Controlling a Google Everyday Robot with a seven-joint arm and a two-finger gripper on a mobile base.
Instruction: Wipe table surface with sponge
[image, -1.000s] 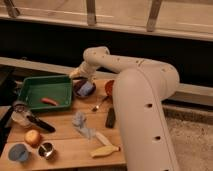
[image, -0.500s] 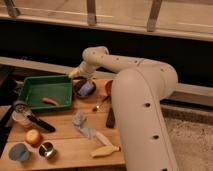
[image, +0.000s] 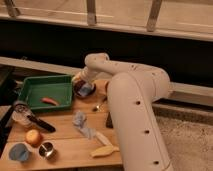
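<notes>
Pale blue-grey flat sponge (image: 87, 90) in round purple bowl (image: 93, 93) on wooden worktop (image: 65, 136); we see tool (image: 81, 83) spread just above.

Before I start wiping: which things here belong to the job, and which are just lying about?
For the job: light-brown wooden table surface; small pale blue-grey sponge, apparently inside the purple bowl; the hand, open, right above that bowl.
Lying about: green rectangular tray, crumpled blue-grey cloth rag, black rectangular remote, yellow banana, round orange fruit, small metal cup.
</notes>
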